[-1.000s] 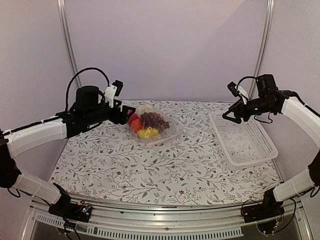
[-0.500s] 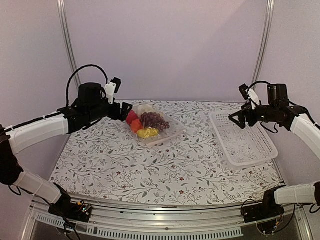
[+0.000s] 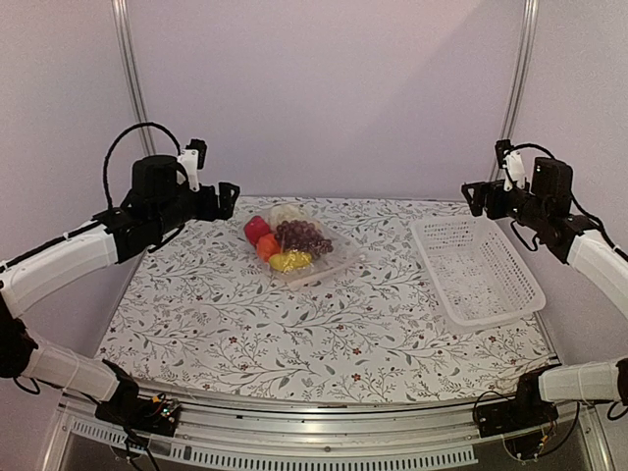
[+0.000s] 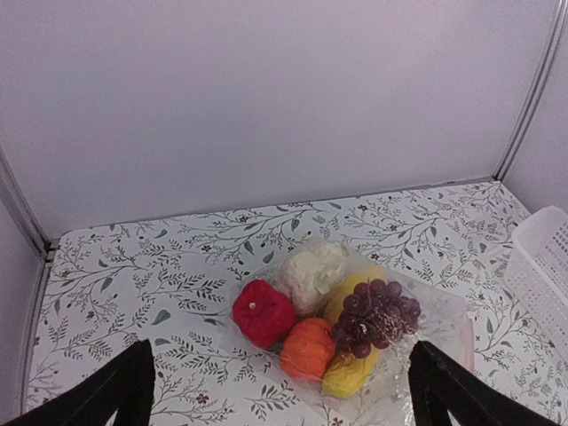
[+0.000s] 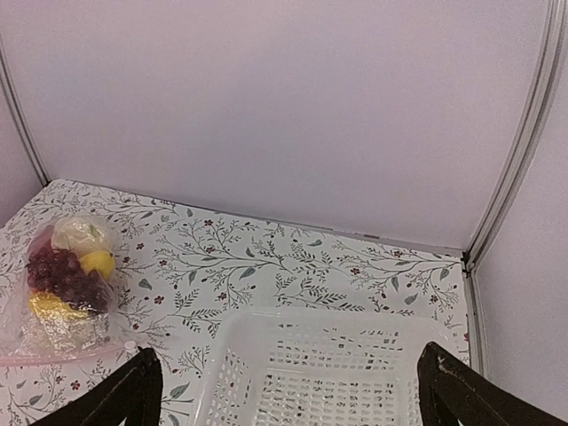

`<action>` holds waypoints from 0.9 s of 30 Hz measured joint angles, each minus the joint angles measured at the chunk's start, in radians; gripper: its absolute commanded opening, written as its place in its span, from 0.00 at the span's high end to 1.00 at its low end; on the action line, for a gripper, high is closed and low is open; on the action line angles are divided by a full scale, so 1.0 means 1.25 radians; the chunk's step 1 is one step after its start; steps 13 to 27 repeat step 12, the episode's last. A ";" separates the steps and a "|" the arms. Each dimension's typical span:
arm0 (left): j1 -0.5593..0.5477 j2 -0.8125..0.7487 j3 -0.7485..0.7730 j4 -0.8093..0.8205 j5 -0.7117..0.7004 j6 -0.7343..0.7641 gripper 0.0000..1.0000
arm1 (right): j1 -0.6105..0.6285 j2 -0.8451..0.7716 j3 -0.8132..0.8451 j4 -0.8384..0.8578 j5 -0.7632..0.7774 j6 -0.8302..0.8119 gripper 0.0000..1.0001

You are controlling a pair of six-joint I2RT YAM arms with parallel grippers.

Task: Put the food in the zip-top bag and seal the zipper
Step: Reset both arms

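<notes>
The left hand (image 3: 222,199) hangs released, fingers spread, above the desk's (image 3: 294,334) far left corner. Near its right lies the clear bag (image 3: 329,257) with pepper (image 3: 257,229), grapes (image 3: 302,235) and cauliflower (image 3: 285,214) bunched inside (seal unreadable). The right hand (image 3: 477,197) hovers wide open above the white basket's (image 3: 488,316) far end.

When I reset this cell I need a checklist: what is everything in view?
zip-top bag: one, clear, far centre, filled
red pepper: one, red, bag's left end
grape bunch: one, dark red, atop the pile
cauliflower: one, white, pile's far side
orange piece: one, orange, beside pepper
yellow food: count unclear, yellow, under grapes
basket: one, white, right side
left gripper: one, black, jaws open, left of bag
right gripper: one, black, jaws open, raised near basket's far end
</notes>
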 measured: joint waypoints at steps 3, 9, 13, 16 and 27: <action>0.011 -0.001 -0.015 0.001 -0.002 -0.018 0.00 | 0.000 0.000 -0.031 0.042 0.008 0.019 0.01; 0.012 -0.001 -0.043 0.007 0.008 0.014 0.00 | -0.001 -0.005 -0.134 0.092 0.007 0.030 0.01; 0.015 -0.001 -0.048 0.023 0.008 0.024 0.00 | -0.008 -0.025 -0.147 0.102 0.007 0.033 0.01; 0.015 -0.001 -0.048 0.023 0.008 0.024 0.00 | -0.008 -0.025 -0.147 0.102 0.007 0.033 0.01; 0.015 -0.001 -0.048 0.023 0.008 0.024 0.00 | -0.008 -0.025 -0.147 0.102 0.007 0.033 0.01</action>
